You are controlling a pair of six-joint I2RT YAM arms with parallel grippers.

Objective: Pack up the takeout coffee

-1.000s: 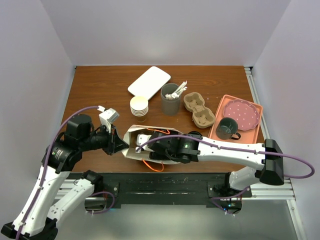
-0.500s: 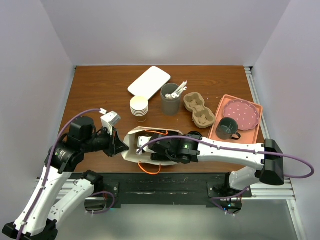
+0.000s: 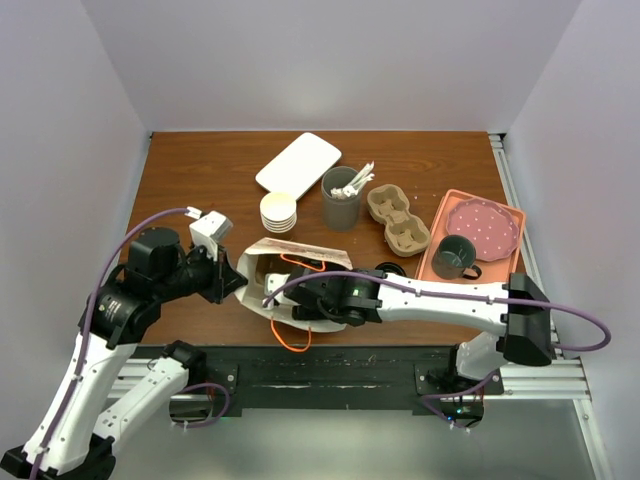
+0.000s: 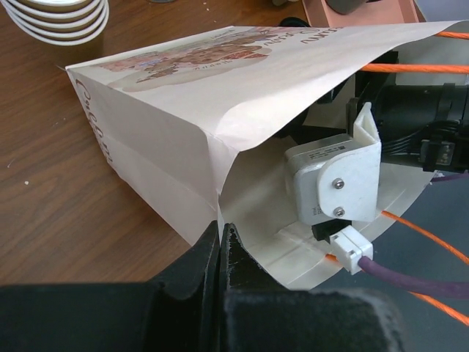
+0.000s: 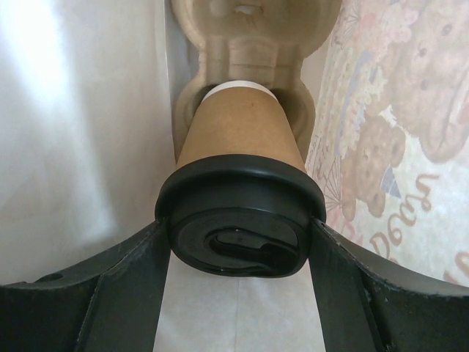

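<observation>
Reaching deep into a paper bag [image 3: 296, 251] that stands upright at the near edge of the table [image 3: 200, 180], the right claw [image 5: 236, 243] grips the coffee [image 5: 238, 139] by its black lid, one finger pressed against each side of the rim. The cup is inside the bag, its base seated in a well of a pulp carrier [image 5: 249, 29] at the bottom, with the bag's printed wall on the right and plain white paper on the left. The left claw [image 4: 220, 236] is closed tight on the left edge of the bag's mouth, its two black fingers pinching the paper edge. The right arm's white wrist camera [image 4: 333, 176] sits just inside the opening, between the bag's orange handles [image 4: 410, 68].

Farther back on the table stand a stack of lidless cups [image 3: 278, 212], a grey cup of white utensils [image 3: 340, 203] and a second, empty carrier [image 3: 398, 222]. A white tray [image 3: 298, 163] lies behind them. At the right, a salmon tray [image 3: 447, 202] holds a pink plate [image 3: 482, 226] and a dark mug [image 3: 455, 258].
</observation>
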